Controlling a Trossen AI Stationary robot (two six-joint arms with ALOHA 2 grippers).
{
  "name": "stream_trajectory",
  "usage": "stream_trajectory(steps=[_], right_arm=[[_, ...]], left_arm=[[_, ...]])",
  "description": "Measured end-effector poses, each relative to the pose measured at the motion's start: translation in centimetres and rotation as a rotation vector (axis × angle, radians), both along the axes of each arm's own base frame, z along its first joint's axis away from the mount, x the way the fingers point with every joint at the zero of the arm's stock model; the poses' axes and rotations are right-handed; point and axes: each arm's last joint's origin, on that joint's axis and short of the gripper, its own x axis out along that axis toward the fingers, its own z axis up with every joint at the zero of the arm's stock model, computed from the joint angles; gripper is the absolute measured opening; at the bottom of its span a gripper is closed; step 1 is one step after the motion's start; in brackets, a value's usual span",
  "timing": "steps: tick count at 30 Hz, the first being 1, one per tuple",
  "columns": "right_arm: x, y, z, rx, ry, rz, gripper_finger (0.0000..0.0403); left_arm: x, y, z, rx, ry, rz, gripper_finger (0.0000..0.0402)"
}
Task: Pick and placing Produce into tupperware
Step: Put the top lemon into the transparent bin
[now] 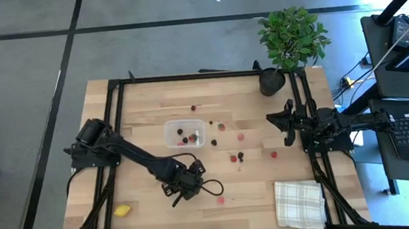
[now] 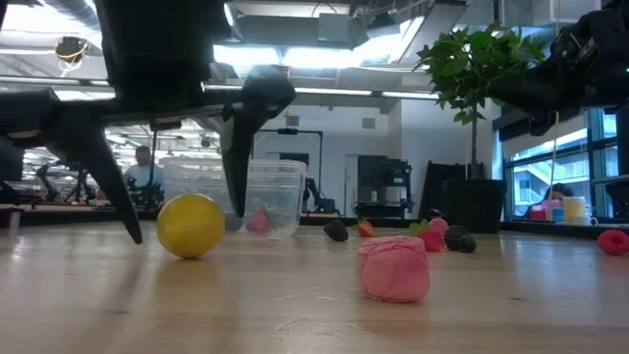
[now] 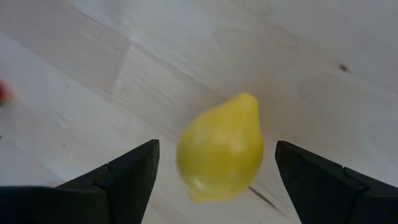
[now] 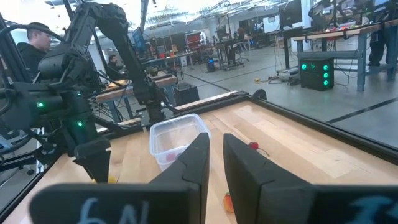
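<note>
Clear plastic tupperware point(image 1: 185, 133) sits mid-table in the high view, holding about four small red and dark pieces of produce point(image 1: 188, 137); roughly eight more lie scattered around it, and one yellow lemon point(image 1: 122, 210) lies near the front left edge. Low view: a lemon point(image 2: 191, 225) stands before the tub. Left wrist view: the left gripper point(image 3: 214, 177) hangs spread wide around a lemon, gripping nothing. Right wrist view: the right gripper point(image 4: 216, 160) is closed and empty.
</note>
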Motion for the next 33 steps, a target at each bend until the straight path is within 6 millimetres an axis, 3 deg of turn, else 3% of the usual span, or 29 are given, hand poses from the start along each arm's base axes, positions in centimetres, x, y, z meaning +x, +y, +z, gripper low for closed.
stream_trajectory(steps=[33], right_arm=[[0.0, 0.0, 0.0, -0.001, 0.005, 0.000, 0.0051]], left_arm=[[0.5, 0.3, -1.2, -0.042, 0.038, 0.033, 0.0314]])
